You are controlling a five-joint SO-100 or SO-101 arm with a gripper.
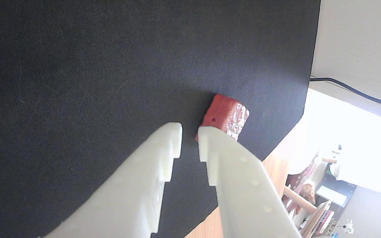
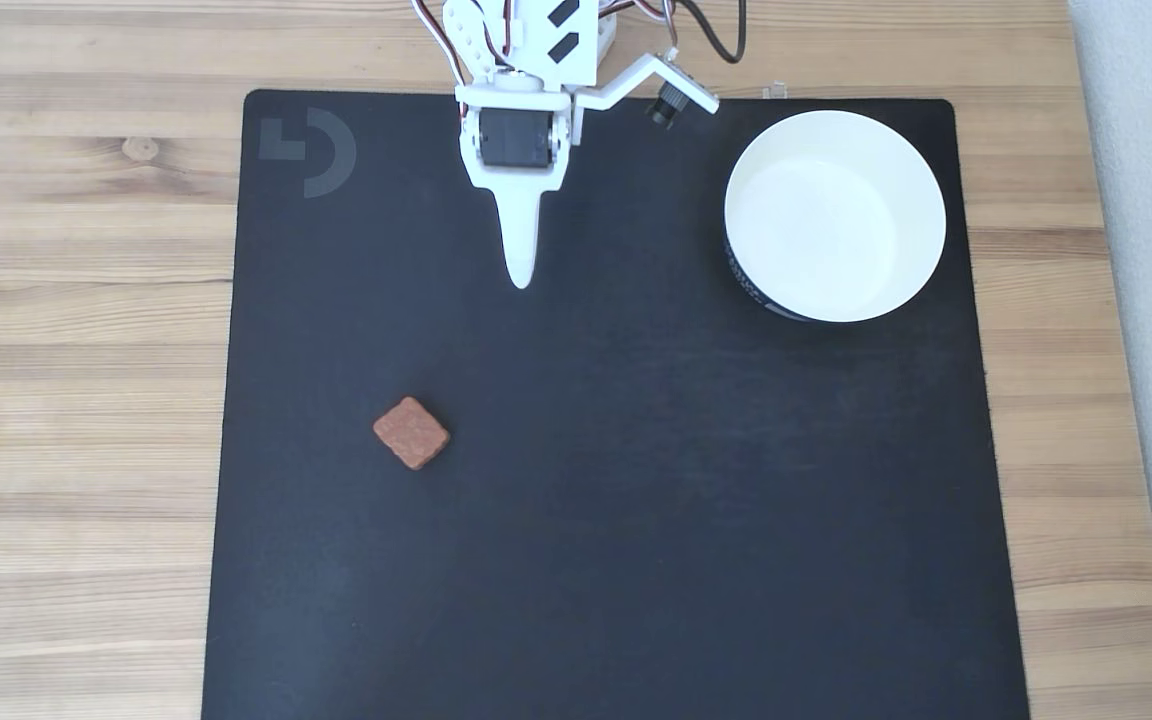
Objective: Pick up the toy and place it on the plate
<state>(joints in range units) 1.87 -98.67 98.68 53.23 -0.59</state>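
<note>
Wooden counter point(image 2: 86, 300), black mat point(image 2: 636, 500), white plate point(image 2: 921, 165) well right of gripper point(image 2: 520, 280) in fixed view. Gripper narrowly parted, empty. Biscuit-like toy point(image 2: 412, 432) on mat, well apart. Best widened, centred over toy before descending.

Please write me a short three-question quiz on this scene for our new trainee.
1. True or false: the toy already lies in the plate.
2. In the fixed view, the toy lies on which side of the gripper: A left, B right?
3. What surface does the toy rest on?

Key: 1 false, the plate holds nothing. 2 A. 3 The black mat.
</note>
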